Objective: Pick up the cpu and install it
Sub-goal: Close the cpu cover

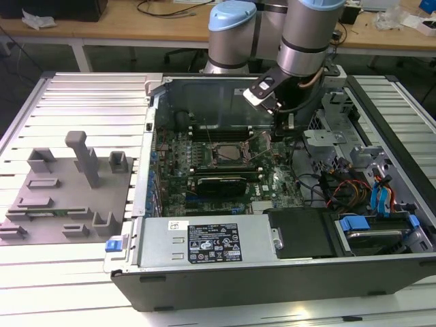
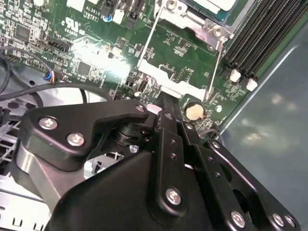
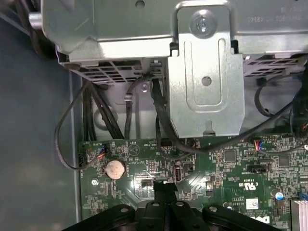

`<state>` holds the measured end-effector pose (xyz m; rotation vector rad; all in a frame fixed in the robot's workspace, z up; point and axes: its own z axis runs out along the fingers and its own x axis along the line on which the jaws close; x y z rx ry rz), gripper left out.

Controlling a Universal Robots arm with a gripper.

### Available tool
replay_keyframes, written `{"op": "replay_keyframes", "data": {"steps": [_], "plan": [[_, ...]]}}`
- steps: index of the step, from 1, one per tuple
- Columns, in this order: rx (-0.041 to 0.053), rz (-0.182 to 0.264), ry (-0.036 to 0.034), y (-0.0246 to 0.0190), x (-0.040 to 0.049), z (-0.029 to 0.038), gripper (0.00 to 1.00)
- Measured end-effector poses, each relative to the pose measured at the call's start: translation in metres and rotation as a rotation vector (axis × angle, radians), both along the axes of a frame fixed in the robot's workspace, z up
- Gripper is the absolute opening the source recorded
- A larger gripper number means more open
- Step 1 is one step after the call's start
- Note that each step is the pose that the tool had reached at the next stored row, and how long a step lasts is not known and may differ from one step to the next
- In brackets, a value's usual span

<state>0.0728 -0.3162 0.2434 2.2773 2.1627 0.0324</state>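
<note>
Your arm (image 1: 303, 34) reaches down into an open computer case (image 1: 272, 272) on a slatted table (image 1: 82, 102). In the second wrist view the gripper (image 2: 166, 102) has its fingers pressed together with nothing between them. Its tip is right at the metal socket frame (image 2: 202, 26) (a round coin battery (image 2: 195, 111) is just beside). The cpu (image 2: 211, 5) lies inside that frame, silvery top up. A grey tray (image 1: 61, 197) sits well apart, at the exterior view's left.

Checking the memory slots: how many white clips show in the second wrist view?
2 white clips: one, the other, at the ends of the memory slots, near the coin cell. Others may be hidden.
</note>
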Motion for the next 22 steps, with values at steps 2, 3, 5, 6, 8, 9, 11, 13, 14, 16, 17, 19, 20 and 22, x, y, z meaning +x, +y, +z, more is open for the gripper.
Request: {"op": "replay_keyframes", "data": {"steps": [2,3,5,6,8,9,11,13,14,16,17,19,20,22], "plan": [[-0.0004,0.000,0.0000,0.0000,-0.0016,0.0001,0.11],[-0.0001,0.000,-0.0002,0.0000,-0.0024,0.0000,0.11],[-0.0002,0.000,-0.0009,0.0000,-0.0035,0.0000,0.11],[-0.0002,0.000,-0.0018,0.0000,-0.0048,0.0000,0.11],[-0.0003,0.000,-0.0050,0.0000,-0.0081,0.0000,0.11],[-0.0004,0.000,-0.0068,0.0000,-0.0096,0.0001,0.11],[0.0004,0.000,-0.0104,0.0001,-0.0142,-0.0001,0.11],[0.0002,0.000,-0.0158,0.0000,-0.0182,-0.0001,0.11],[-0.0003,0.000,-0.0182,0.0000,-0.0204,0.0000,0.11],[0.0000,0.000,-0.0233,0.0001,-0.0247,-0.0001,0.11],[-0.0002,0.000,-0.0255,0.0001,-0.0268,0.0000,0.11],[-0.0002,0.000,-0.0362,0.0004,-0.0362,0.0000,0.11],[-0.0001,0.000,-0.0387,0.0005,-0.0383,0.0000,0.11],[-0.0002,0.000,-0.0476,0.0009,-0.0450,0.0000,0.11]]}}
